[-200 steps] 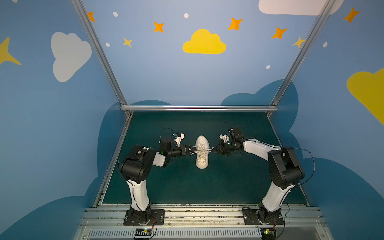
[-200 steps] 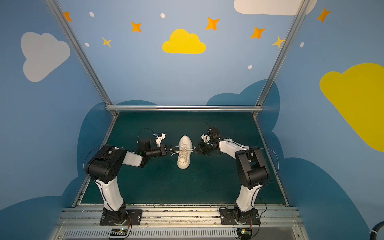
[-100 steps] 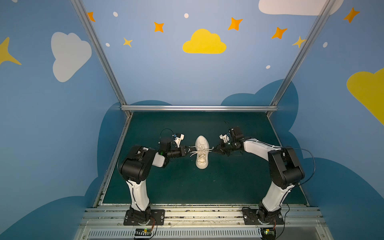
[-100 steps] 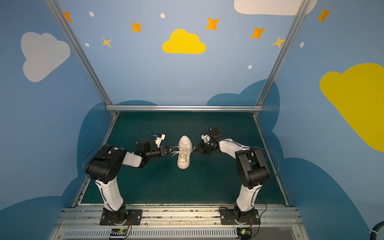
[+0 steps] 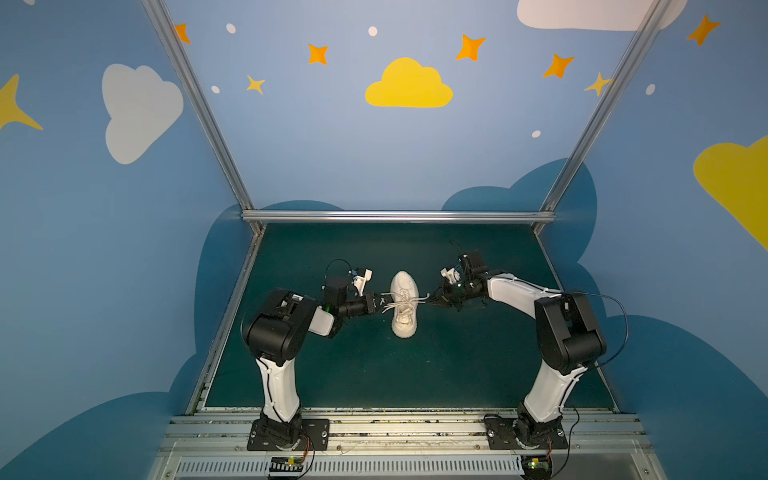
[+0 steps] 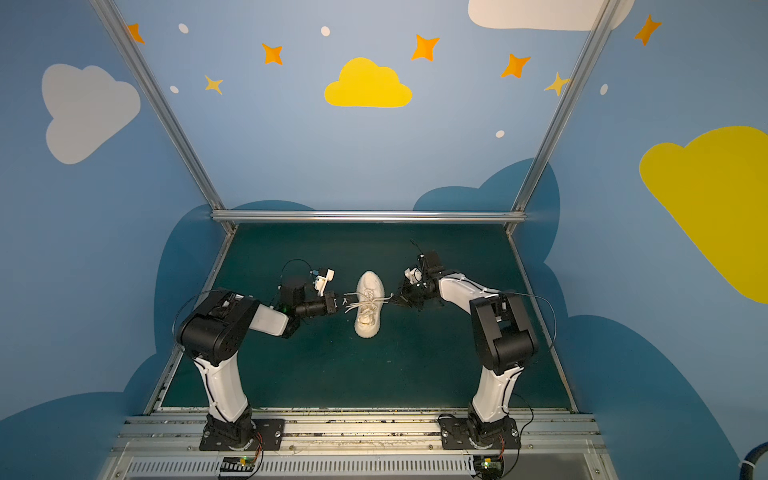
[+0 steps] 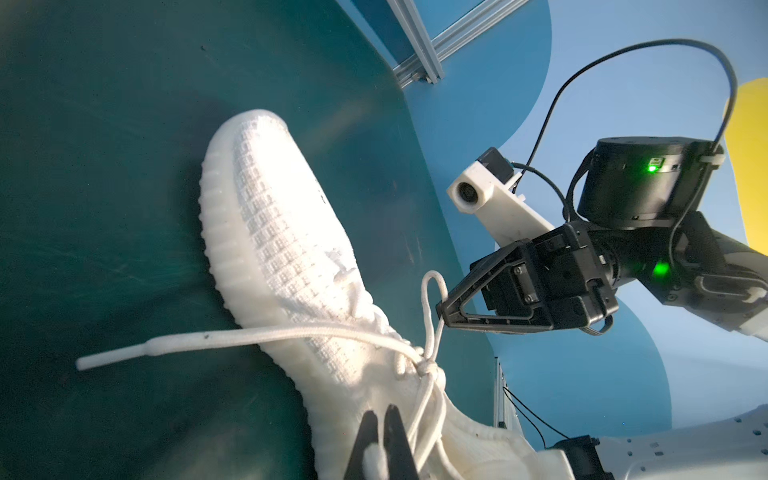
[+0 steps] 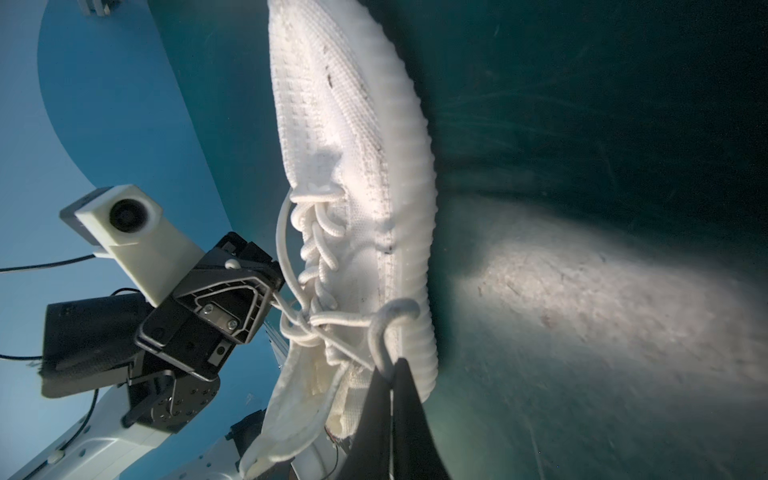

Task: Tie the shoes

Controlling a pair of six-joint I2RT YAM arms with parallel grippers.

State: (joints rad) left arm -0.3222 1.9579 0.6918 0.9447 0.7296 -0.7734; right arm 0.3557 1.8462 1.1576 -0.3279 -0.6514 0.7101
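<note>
Shoe sits sole-down mid counter, toe to the back wall, heel toward the arm bases, right between the two pincers. It is off-white knit with a ribbed sole, seen close in both wrist views. The laces are gathered into a knot over the tongue, with strands running out to either side. The left pincer is just beside the shoe's left flank, jaws fully closed and pinching laces. In its own wrist view a bit of lace shows between the closed fingers, and the right wrist view shows a strand going from its tip to the knot. The right pincer is just beside the right flank, jaws also fully closed, nipping a small lace loop at the fingertips; the same loop sits above its tips in its own wrist view. One free lace end with its aglet crosses over the shoe's side and out above the counter. Both pincers are about level with the knot, and the strands to each look fairly straight. I cannot tell whether the left holds a loop or a single strand.
</note>
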